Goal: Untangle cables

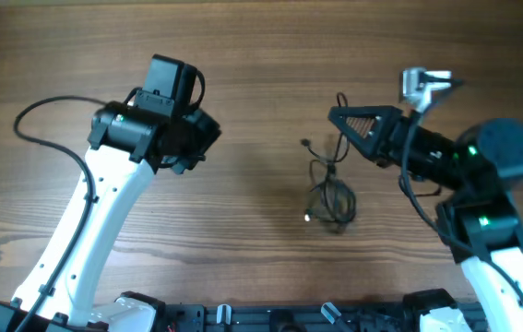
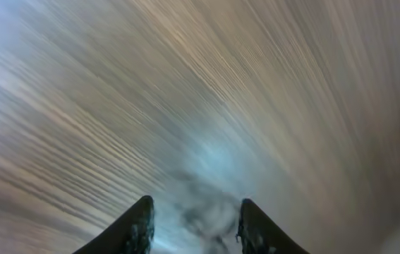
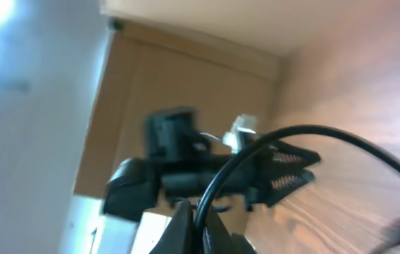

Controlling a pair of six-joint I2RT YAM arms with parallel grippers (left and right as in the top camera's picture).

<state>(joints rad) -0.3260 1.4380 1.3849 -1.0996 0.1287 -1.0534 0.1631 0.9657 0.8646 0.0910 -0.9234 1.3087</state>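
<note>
I'm pinching a strand of the cables [image 1: 330, 189] with the right gripper [image 3: 196, 224], the tangle hanging in the air toward 3 o'clock. The left gripper [image 2: 194, 229], jaws apart, should be approaching from 9 o'clock slowly.

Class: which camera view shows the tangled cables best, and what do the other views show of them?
Overhead. The cables hang there as one loose tangle, with the whole of it in view. The right wrist view shows only a single black strand arcing across the shut right gripper. The left wrist view is motion-blurred, and no cable is clear in it.
</note>
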